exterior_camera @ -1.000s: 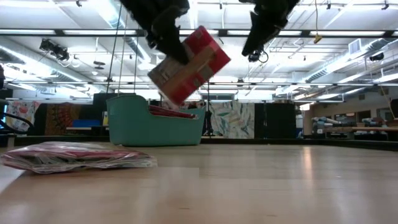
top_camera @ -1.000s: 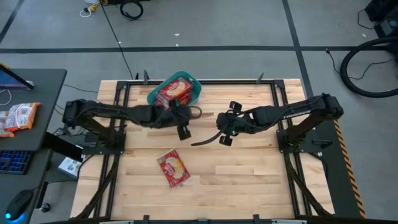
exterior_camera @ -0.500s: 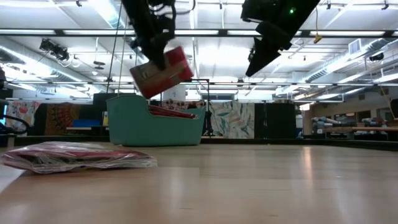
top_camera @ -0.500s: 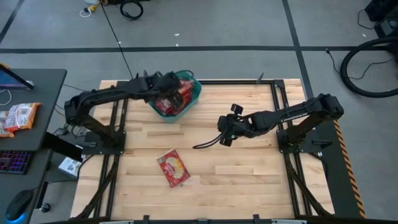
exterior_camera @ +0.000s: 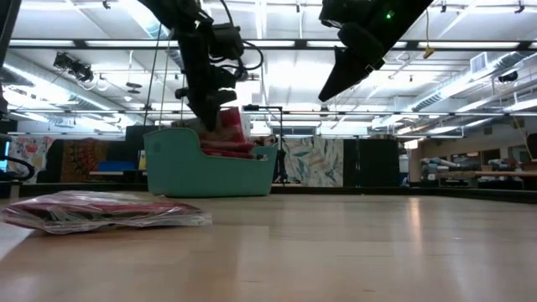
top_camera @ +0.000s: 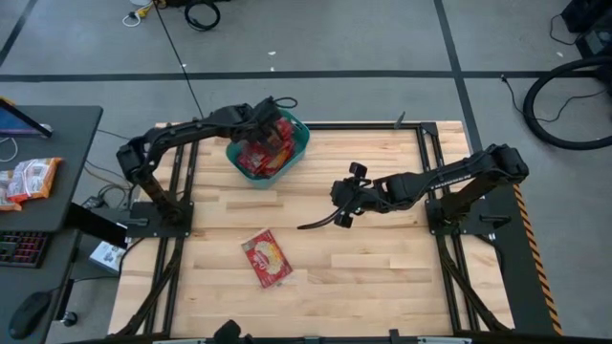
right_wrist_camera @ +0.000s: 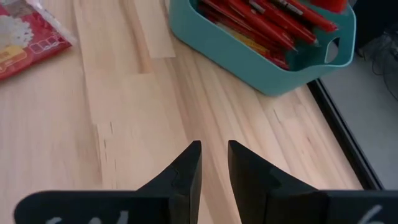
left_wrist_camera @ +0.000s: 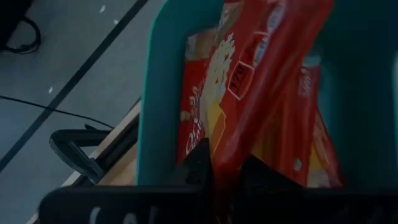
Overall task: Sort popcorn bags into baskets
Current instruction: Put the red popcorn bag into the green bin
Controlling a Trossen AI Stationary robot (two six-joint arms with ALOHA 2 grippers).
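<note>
My left gripper (top_camera: 271, 126) hangs over the teal basket (top_camera: 300, 142) at the table's far edge, shut on a red popcorn bag (left_wrist_camera: 261, 68). Several more red bags (right_wrist_camera: 261, 18) stand packed in the basket (right_wrist_camera: 249, 59). One popcorn bag (top_camera: 266, 259) lies flat on the wood near the table's middle and also shows in the low view (exterior_camera: 101, 211). My right gripper (top_camera: 342, 197) hovers above the wood right of centre, well clear of the basket. Its fingers (right_wrist_camera: 189, 168) stand open by a narrow gap and are empty. My left gripper (left_wrist_camera: 227, 165) pinches one end of the red popcorn bag (left_wrist_camera: 233, 146) between its two fingers, coming from above and pointing down. The bag hangs below the fingers (exterior_camera: 231, 126). Its lower end dips inside the basket (exterior_camera: 210, 172) among the bags there.
A dark metal frame runs along the table's far edge behind the basket. A side desk left of the table carries orange-and-white snack packets (top_camera: 29, 178) and a keyboard. Bare wood lies between the basket and the loose bag.
My left gripper has carried the bag from above the table's middle toward the far edge, over the basket, then down. The bag has swung from tilted to hanging upright with its lower end in the basket. My right gripper has stayed nearly in place.
</note>
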